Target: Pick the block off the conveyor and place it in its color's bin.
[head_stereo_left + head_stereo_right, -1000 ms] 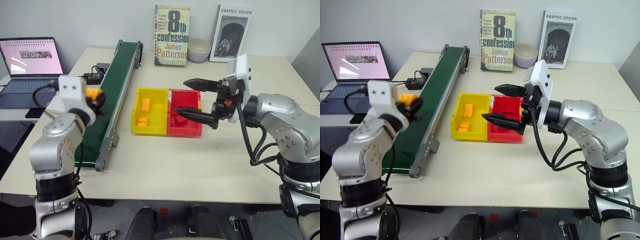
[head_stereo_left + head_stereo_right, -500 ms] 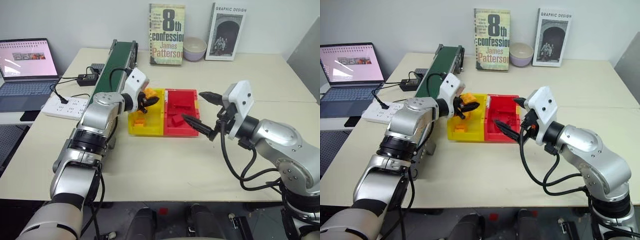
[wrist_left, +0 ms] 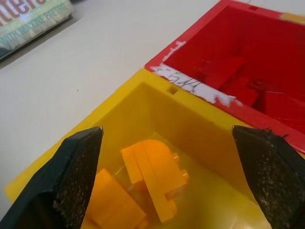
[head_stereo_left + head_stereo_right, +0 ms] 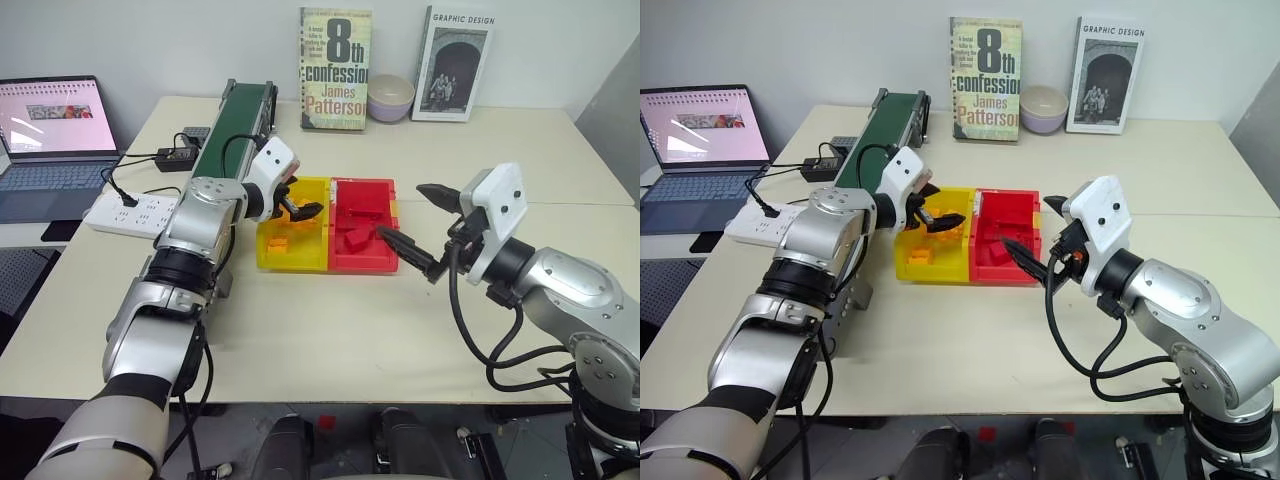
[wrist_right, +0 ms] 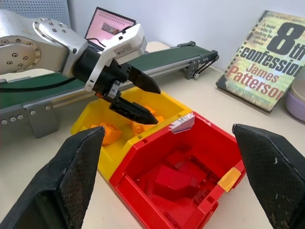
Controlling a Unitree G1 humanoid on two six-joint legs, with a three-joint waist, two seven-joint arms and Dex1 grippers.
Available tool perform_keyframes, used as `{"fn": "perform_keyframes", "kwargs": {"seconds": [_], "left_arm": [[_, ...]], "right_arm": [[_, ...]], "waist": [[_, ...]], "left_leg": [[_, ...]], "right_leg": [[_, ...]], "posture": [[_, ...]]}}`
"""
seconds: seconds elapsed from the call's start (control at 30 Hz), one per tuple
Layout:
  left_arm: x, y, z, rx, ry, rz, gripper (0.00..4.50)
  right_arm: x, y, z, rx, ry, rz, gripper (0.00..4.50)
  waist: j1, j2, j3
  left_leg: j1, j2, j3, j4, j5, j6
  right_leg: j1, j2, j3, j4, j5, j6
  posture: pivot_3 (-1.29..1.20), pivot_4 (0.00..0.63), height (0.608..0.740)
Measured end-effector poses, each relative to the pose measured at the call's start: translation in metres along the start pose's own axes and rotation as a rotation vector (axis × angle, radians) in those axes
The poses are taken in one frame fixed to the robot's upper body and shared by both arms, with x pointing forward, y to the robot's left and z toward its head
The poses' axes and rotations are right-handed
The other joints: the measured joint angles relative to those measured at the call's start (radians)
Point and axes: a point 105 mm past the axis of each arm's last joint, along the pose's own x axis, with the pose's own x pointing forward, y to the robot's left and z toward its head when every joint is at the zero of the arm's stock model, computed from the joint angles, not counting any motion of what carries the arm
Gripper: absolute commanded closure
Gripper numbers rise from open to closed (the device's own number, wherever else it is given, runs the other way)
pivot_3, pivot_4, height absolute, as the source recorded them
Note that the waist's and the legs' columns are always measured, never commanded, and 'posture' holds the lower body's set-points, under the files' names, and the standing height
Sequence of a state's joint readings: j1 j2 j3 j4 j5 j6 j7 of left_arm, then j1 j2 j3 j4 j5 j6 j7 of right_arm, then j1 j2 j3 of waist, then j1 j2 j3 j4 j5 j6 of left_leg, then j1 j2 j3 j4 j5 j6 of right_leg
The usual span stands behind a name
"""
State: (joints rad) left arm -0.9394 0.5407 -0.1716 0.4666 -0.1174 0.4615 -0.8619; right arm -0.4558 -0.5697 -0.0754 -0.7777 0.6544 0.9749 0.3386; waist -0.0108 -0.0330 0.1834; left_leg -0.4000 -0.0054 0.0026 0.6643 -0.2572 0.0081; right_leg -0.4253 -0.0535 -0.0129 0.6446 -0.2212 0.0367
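Bright, even indoor light — soft shadows, no glare — wrist views blur close up.

Conveyor (image 4: 228,125) runs front to back along table's (image 4: 330,330) left side. Bin (image 4: 268,259) just right of it, joined to red tray (image 4: 362,263) on its right. Left gripper (image 4: 297,208) over bin, block (image 3: 155,179) in it below. Right gripper (image 4: 424,228) right of tray. Laptop (image 4: 50,130) far left; books (image 4: 336,68), bowl (image 4: 390,98) behind.
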Motion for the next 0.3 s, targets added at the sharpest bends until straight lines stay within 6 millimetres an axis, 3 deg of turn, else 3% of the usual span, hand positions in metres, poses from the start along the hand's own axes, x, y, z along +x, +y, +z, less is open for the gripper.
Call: {"fn": "perform_keyframes", "kwargs": {"seconds": [0.1,0.13,0.3], "left_arm": [[-0.047,0.012,-0.01,-0.03,0.022,0.025,0.05],[-0.078,0.013,-0.013,-0.019,0.022,0.047,0.05],[-0.111,0.004,-0.015,-0.01,0.012,0.07,0.05]], "right_arm": [[0.007,-0.017,0.004,-0.02,0.007,0.045,0.0],[0.011,-0.023,0.005,-0.02,-0.006,0.083,0.0],[0.026,-0.035,-0.004,-0.018,0.012,0.154,0.0]], "waist": [[-0.022,0.001,0.001],[-0.028,0.001,0.001],[-0.001,0.002,0.001]], "left_leg": [[0.0,0.001,0.0,0.0,0.0,0.0],[0.001,0.003,0.001,-0.001,0.0,0.0],[0.001,0.002,-0.004,0.0,0.0,0.0]], "right_leg": [[0.0,0.0,0.001,0.0,0.0,0.0],[0.0,0.0,0.001,-0.001,0.0,0.0],[0.001,0.0,-0.001,0.001,-0.001,-0.001]], "posture": [[0.0,0.15,0.74],[0.0,0.15,0.74],[0.0,0.15,0.74]]}}
